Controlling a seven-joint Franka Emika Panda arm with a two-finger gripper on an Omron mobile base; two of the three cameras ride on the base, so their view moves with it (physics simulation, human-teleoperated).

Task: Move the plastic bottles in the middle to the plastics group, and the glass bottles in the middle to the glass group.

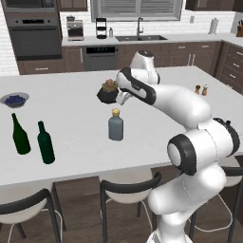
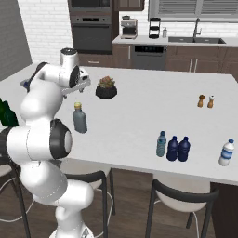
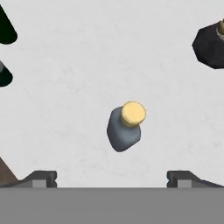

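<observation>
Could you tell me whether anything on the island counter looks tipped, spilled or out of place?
Nothing is tipped or spilled. The grey tan-capped bottle stands upright, alone mid-counter, apart from the two green wine bottles at one end. One pale water bottle stands a little apart from the three blue bottles.

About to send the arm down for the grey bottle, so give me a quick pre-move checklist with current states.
1. Grey bottle upright on the counter: ok.
2. End effector open, fingertips spread wide: ok.
3. End effector empty: ok.
4. Bottle between the fingertips' line: ok, roughly centred in the hand view.
5. Space around bottle: ok, the plant pot stands apart.
6. Green bottles upright, with room beside them: ok.
</observation>
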